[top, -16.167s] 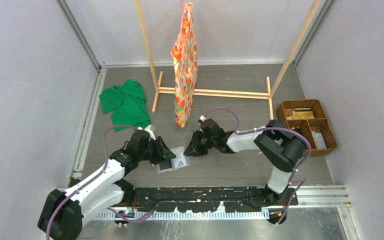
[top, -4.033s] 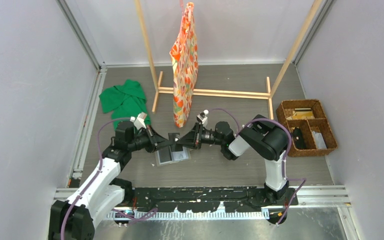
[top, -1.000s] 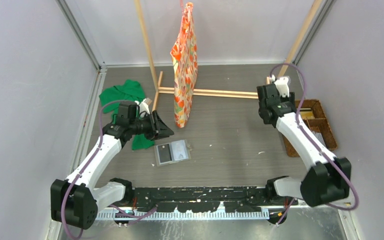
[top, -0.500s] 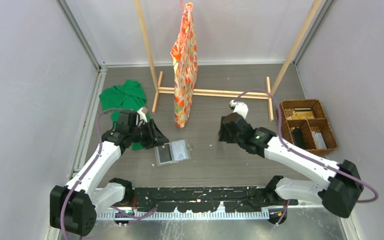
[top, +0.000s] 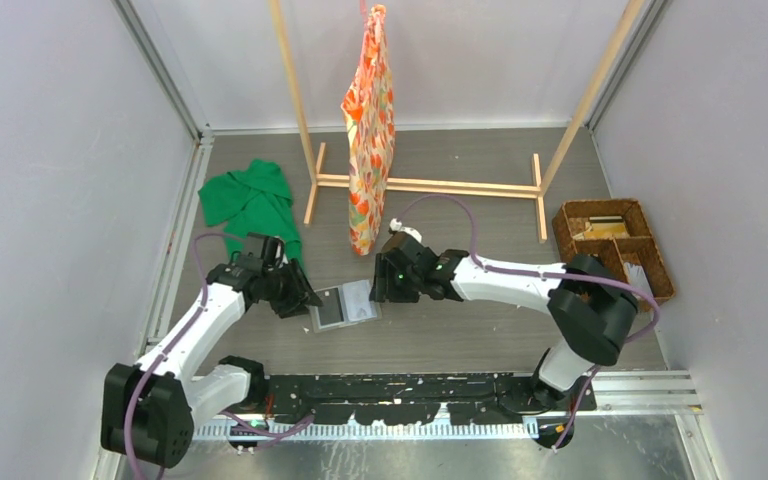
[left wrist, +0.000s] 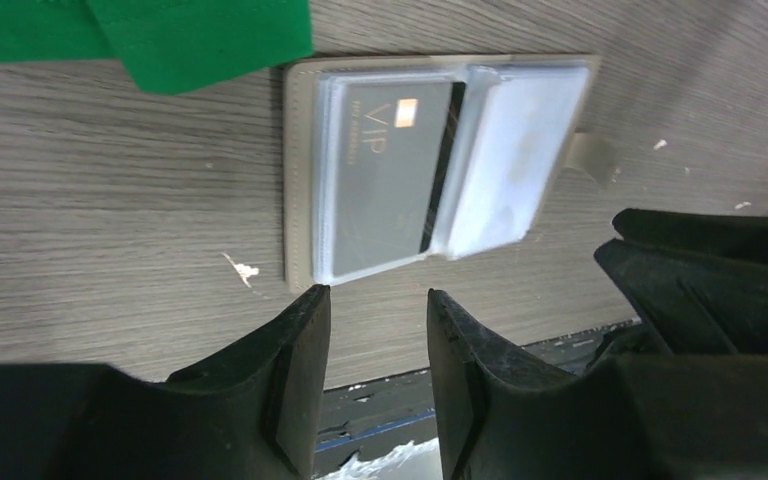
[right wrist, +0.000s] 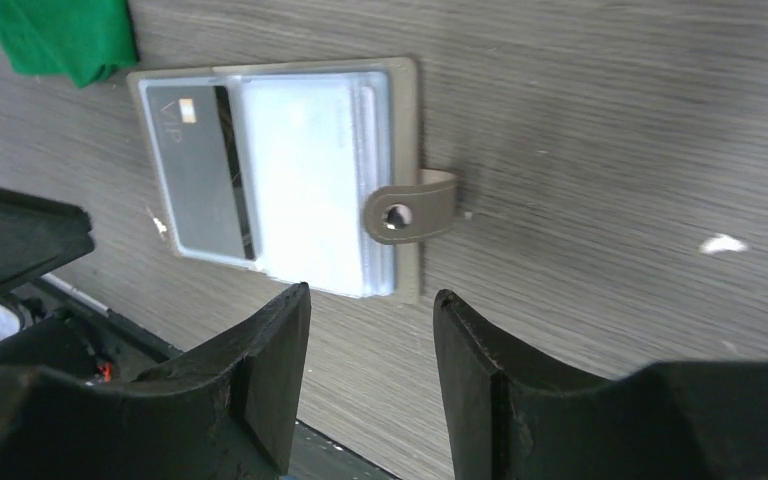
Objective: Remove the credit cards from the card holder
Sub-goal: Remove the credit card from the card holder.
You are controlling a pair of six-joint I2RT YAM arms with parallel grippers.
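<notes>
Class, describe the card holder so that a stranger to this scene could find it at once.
Find the wooden rack with the orange patterned cloth hanging from it; on the table just in front of that cloth's lower end lies the card holder. It is a small flat grey wallet lying open, with pale clear pockets and a dark VIP card, unlike the crumpled green cloth nearby.
</notes>
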